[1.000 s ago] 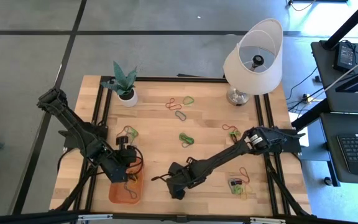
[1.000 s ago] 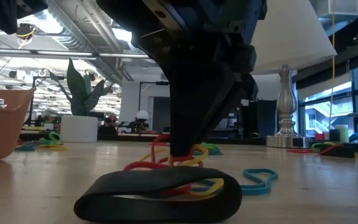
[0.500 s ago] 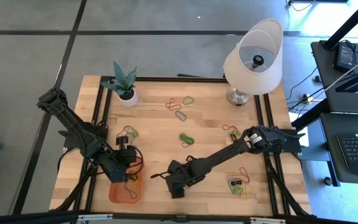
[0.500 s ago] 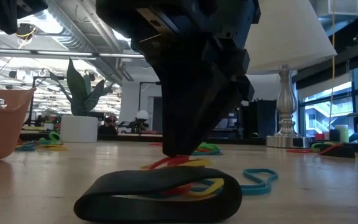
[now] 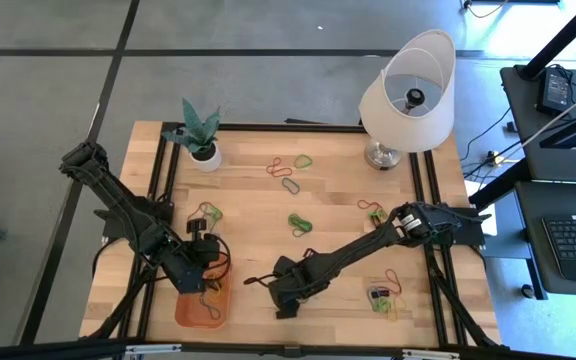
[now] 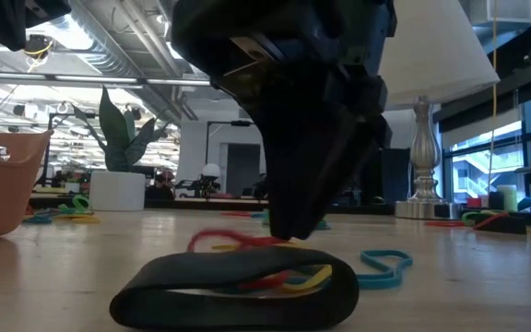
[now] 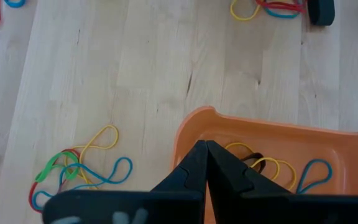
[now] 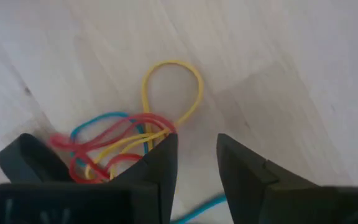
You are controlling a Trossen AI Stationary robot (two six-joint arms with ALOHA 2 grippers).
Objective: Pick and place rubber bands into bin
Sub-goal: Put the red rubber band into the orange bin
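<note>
A: Rubber bands (image 8: 126,146) status? Red/yellow/blue tangle sits on the desk near its front edge, right of the bin (image 5: 200,305).

B: Right end effector (image 8: 194,165) hovers beside it, fingers parted a little, gripping nothing. Probably lining up a pick.

A: Left?

B: Left end effector (image 7: 205,163) pinched closed over the bin, empty; several bands lie inside already.

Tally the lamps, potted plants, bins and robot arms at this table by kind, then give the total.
lamp: 1
potted plant: 1
bin: 1
robot arms: 2, left arm and right arm
Total: 5
</note>
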